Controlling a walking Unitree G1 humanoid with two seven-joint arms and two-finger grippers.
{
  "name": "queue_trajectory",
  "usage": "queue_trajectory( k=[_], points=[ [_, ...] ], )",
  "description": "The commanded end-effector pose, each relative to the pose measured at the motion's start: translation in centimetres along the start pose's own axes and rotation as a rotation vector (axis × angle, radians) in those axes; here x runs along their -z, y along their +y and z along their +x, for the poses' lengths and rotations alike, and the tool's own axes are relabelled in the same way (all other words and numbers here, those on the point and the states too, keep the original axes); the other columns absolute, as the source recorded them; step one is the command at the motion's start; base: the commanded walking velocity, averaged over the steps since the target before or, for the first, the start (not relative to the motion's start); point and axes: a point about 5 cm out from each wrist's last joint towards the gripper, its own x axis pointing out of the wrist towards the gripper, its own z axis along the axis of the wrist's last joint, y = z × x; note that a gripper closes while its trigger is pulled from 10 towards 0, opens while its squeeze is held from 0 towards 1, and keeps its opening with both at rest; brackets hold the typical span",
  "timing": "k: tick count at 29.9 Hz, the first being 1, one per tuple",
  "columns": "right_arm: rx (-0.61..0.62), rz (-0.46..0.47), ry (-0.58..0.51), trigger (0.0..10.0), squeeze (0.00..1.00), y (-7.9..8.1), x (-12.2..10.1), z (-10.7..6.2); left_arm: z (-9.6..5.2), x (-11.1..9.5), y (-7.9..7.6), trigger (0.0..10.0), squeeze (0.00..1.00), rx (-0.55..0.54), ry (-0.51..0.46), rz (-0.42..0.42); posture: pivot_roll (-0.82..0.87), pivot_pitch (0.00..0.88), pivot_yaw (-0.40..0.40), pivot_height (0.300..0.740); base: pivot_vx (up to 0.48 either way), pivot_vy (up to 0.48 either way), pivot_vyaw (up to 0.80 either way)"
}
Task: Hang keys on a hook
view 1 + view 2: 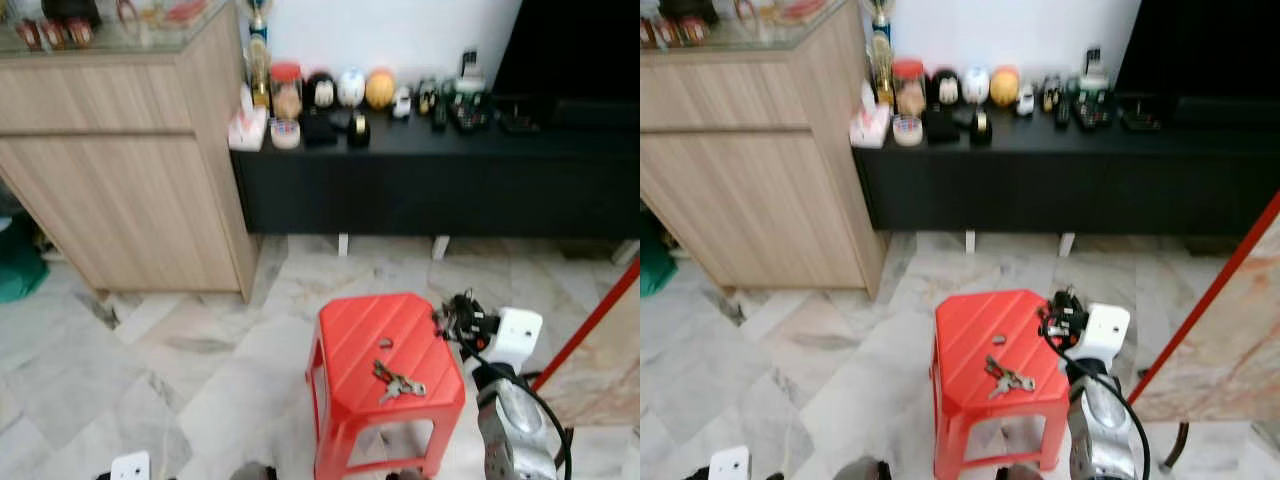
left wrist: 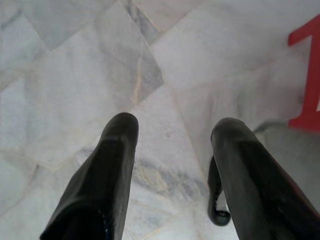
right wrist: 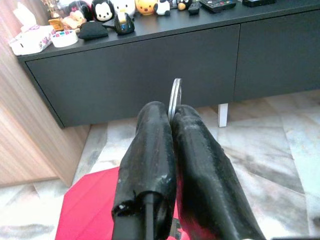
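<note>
Keys flat on the red stool, waiting for a pick-up.
Red stool lower centre; right gripper pinched on a thin metal ring; left gripper spread above floor; keys light, stiff, slippery — best hooked by the ring.

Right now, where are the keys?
In the head views, the keys lie on top of the red stool, toward its near right corner, beside the right tool at the stool's right edge.

Silver arm w/ blk cable — white wrist box.
</note>
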Motion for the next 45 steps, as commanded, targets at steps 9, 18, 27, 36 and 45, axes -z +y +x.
queue_trajectory(
  k=[9, 18, 27, 36, 45],
  points=[
    [-0.013, -0.005, -0.013, 10.0, 0.0, 0.1, -0.6, 0.1, 0.0, 0.1, 0.3, 10.0, 0.0, -0.013, 0.008, -0.003, 0.01, 0.0, -0.011, 0.74, 0.0, 0.0, 0.0],
    [0.011, -0.019, 0.002, 10.0, 0.0, -0.4, -0.5, 0.2, -0.1, 0.6, 0.1, 10.0, 0.0, -0.01, 0.022, -0.024, 0.01, 0.0, -0.018, 0.74, 0.0, 0.0, 0.0],
    [0.012, -0.019, 0.017, 10.0, 0.0, -0.2, -0.1, 0.0, -0.3, 1.3, -0.1, 10.0, 0.0, -0.003, 0.05, -0.025, 0.01, 0.0, -0.022, 0.74, 0.0, 0.0, 0.0],
    [0.014, -0.021, 0.019, 10.0, 0.0, -0.1, -0.1, 0.1, -0.5, 1.8, 0.1, 10.0, 0.0, -0.001, 0.075, -0.024, 0.01, 0.0, -0.023, 0.74, -0.197, 0.0, 0.0],
    [0.01, -0.014, 0.026, 10.0, 0.0, 0.4, 0.1, 0.2, -0.7, 2.2, 0.6, 10.0, 0.0, -0.004, 0.098, -0.022, 0.01, 0.0, -0.02, 0.74, -0.305, 0.0, 0.0]
  ],
)
